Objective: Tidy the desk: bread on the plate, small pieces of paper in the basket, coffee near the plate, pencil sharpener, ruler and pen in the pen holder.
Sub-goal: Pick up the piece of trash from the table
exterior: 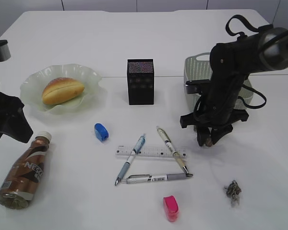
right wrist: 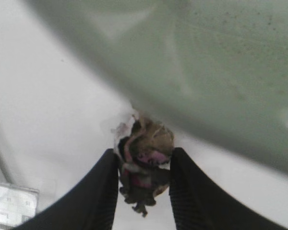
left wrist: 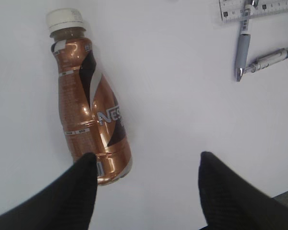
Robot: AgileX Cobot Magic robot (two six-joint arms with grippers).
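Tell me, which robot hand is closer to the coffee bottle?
The left. The left gripper hovers open just past the base of the coffee bottle, which lies on its side. The right gripper is far across the desk, by the basket.

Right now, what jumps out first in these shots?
The black right gripper pinching a pinkish crumpled paper scrap, just in front of the grey-green perforated basket. Then the golden bun on the ruffled pale green glass plate, far left, and the brown Nescafe bottle lying at front left.
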